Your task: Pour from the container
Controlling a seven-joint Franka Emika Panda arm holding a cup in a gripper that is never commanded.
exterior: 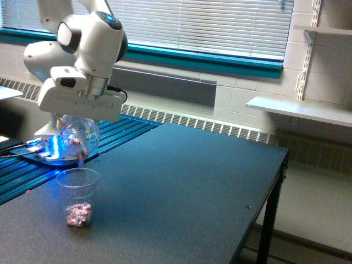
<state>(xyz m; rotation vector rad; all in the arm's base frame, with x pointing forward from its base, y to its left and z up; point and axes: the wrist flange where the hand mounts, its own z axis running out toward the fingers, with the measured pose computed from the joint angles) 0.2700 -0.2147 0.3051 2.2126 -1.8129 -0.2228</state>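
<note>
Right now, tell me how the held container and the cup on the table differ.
The container is rounded and hangs tilted in the gripper above the table; the cup is taller, tapered and stands upright on the table. The container sits directly over the cup's open mouth. Both are clear plastic and hold small pink-red pieces.

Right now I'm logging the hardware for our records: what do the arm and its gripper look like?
The arm is glossy white with rounded, bulbous joint housings, dark grey at the joint seams and a small blue light on top. A short metallic cylinder joins it to the gripper, a wide, boxy white block. A black cable runs from its side. The fingers are mostly hidden, and no markings are legible.
</note>
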